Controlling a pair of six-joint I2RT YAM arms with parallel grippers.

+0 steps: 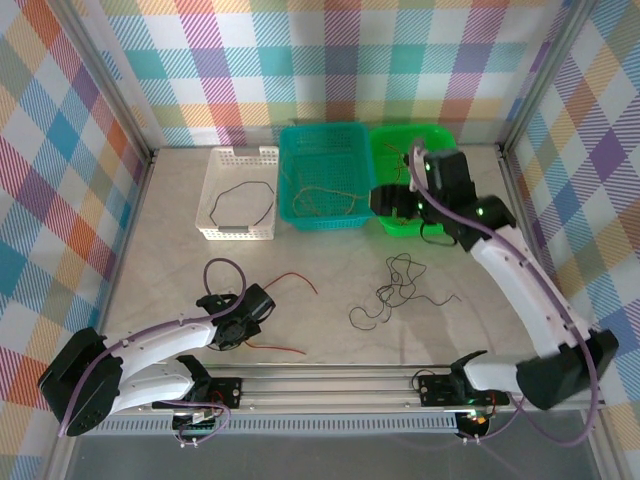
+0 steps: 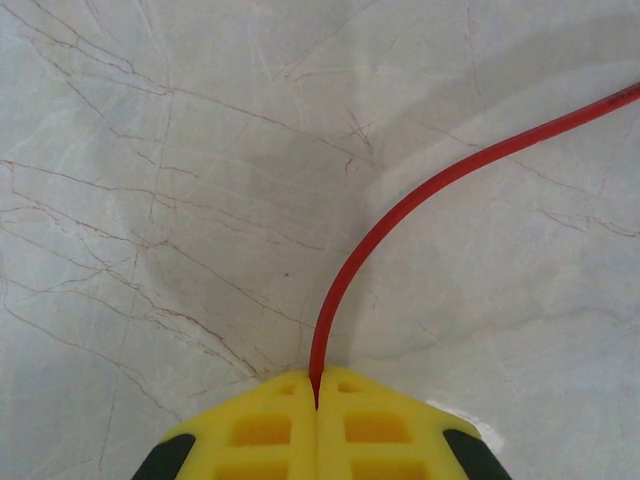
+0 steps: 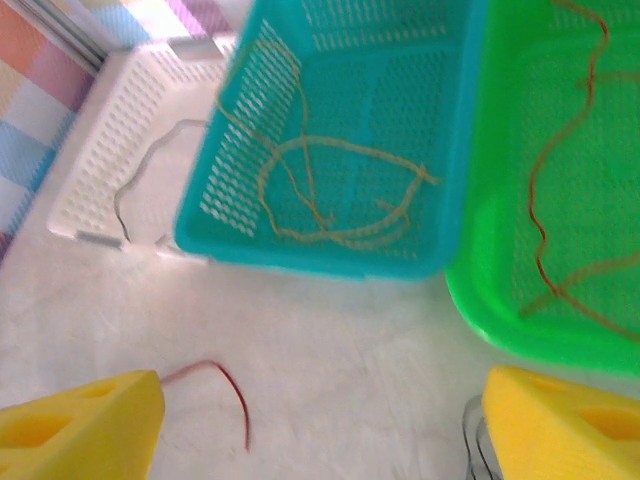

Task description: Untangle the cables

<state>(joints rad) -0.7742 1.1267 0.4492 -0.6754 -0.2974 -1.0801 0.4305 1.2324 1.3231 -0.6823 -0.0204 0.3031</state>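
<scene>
Yellow fingertips (image 2: 260,430) of the left claw (image 2: 317,400) sit at the bottom of the left wrist view. They are pressed together, with the red cable (image 2: 400,205) pinched in the seam between them. From there the cable bends up and away to the right over bare marble. Seen from above, this claw is low over the surface (image 1: 170,250), close to the near edge and left of the middle. The red cable leaves it on two sides: one part curves toward the centre, the other lies along the near edge. The close view is the one that proves the grip is clenched on the cable.

The right claw (image 3: 320,430) is released, its two fingers wide apart and nothing between them. From above it hangs where the teal basket (image 1: 322,133) and the green basket (image 1: 440,132) meet.

A black tangle (image 1: 395,290) of cables lies a little right of the centre, well apart from both claws. Bare marble is on every side of it, also between it and the baskets.

Three baskets stand in a row at the far edge. The white basket (image 1: 238,233), the leftmost, holds one black cable (image 1: 245,200) in a loose loop. The teal one holds an orange cable (image 3: 330,190). From above the arm covers much of the green one, but the right wrist view shows a brown cable (image 3: 540,200) snaking inside it
</scene>
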